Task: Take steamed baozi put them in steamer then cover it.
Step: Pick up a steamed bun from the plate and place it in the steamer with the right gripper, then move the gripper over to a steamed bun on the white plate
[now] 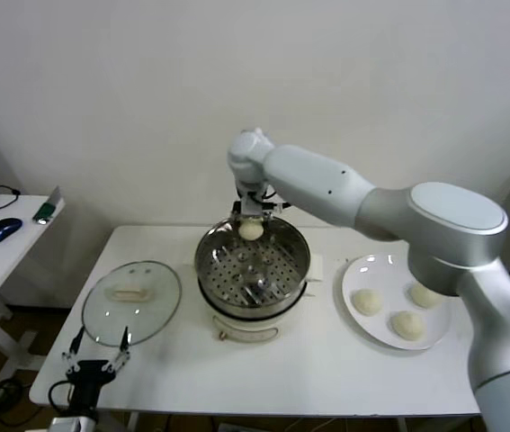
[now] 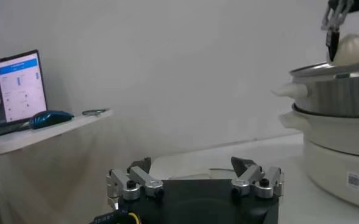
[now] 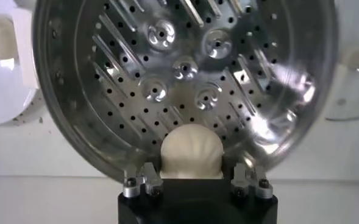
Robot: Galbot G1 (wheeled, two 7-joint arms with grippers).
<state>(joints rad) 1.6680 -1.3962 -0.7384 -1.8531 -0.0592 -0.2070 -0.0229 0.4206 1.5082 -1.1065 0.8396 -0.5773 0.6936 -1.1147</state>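
Observation:
A cream-white baozi (image 1: 251, 231) hangs over the far rim of the steel steamer (image 1: 253, 270), with my right gripper (image 1: 251, 222) shut on it. In the right wrist view the bun (image 3: 190, 151) sits between the jaws above the perforated tray (image 3: 185, 73), which holds nothing. Three more baozi (image 1: 367, 301) lie on the white plate (image 1: 359, 270) to the steamer's right. The glass cover (image 1: 131, 301) lies flat on the table to the steamer's left. My left gripper (image 1: 99, 349) waits open at the front left table edge, just in front of the cover, holding nothing.
A small side table (image 1: 3, 256) with a blue mouse (image 1: 3, 229) and a laptop (image 2: 11, 88) stands off to the left. The wall runs close behind the work table. The steamer's white handle (image 2: 289, 91) juts toward my left gripper's side.

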